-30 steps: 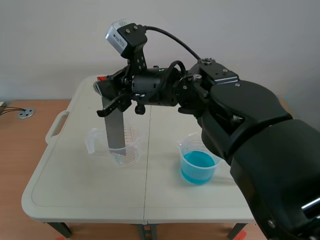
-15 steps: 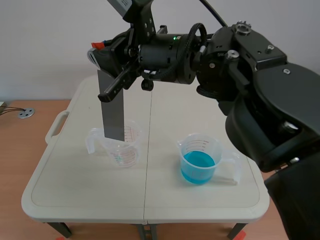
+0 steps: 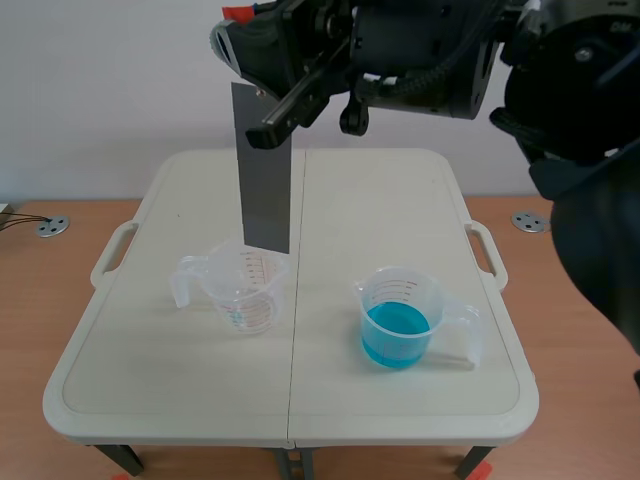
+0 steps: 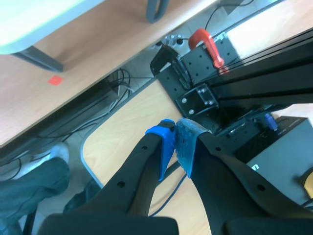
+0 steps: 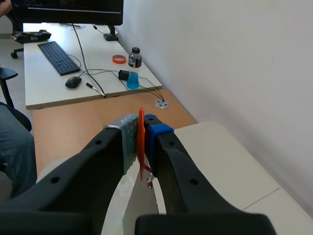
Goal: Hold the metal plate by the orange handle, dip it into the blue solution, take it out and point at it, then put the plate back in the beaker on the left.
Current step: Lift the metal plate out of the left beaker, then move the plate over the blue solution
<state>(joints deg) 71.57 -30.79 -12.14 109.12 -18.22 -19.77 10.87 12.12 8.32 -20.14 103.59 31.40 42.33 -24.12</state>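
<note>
Metal plate [image 3: 264, 170] higher, nearly out of the left beaker [image 3: 245, 292].

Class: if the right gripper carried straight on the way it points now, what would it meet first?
Nothing close: the right gripper, shut on the orange handle, points past the edge of the table. The way looks free up to the far desk, though depth is unclear.

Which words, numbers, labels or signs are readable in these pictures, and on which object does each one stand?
No text can be read for certain.
Left beaker: printed scale marks in red and blue, too small to read.
Beaker with blue solution: faint scale marks, too small to read.
Bottle in the right wrist view: label too blurred to read.
Metal plate: no writing visible.
</note>
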